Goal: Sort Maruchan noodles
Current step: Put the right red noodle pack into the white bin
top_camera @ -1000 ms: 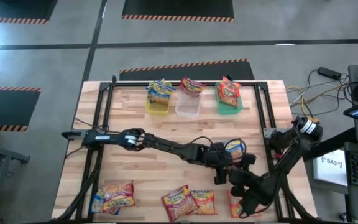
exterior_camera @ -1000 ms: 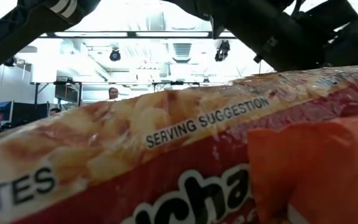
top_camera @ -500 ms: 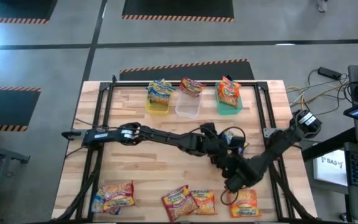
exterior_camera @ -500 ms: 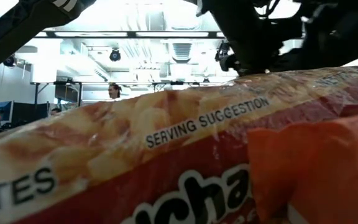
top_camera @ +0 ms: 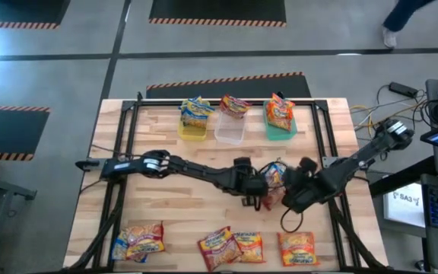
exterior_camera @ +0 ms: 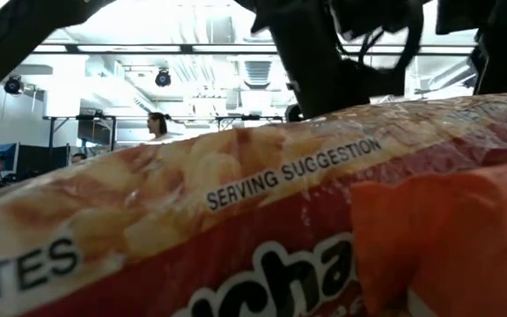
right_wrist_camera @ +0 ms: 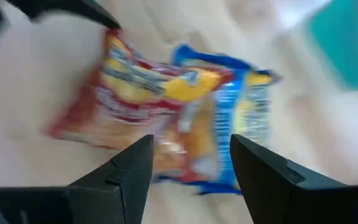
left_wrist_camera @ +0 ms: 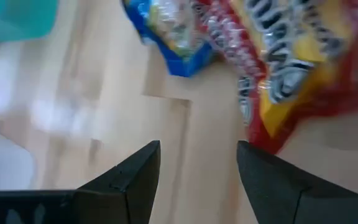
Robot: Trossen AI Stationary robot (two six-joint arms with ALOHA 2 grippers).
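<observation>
target packets: you've got two Maruchan packets at mid-table, right of centre – a red packet and a blue packet, overlapping; in the high view they show as one small cluster between the two grippers.
relation to jaws: cluster sits just right of the left gripper and just left of the right gripper. The right wrist view has the packets straight ahead of the fingers, the left one has them off to the upper right, not between them.
long axis: can't call it from overhead; the right wrist view has the pair lying across that gripper's fingers, roughly side by side.
nearer arm: both about equally close; your call, I'd judge the right has the squarer look.
left jaws: parted, nothing between the fingers, only bare table.
right jaws: part open, empty; fingers short of the packets.
bins, far edge: three – yellow bin, clear bin, green bin; each with packets in it, exact number not readable.
near edge packets: left group looks like two, middle group two, one single orange packet at right.
loose total: about seven, counting the centre pair.
low view: blocked by a red packet right against the lens.
room: one person walking past the far right.
</observation>
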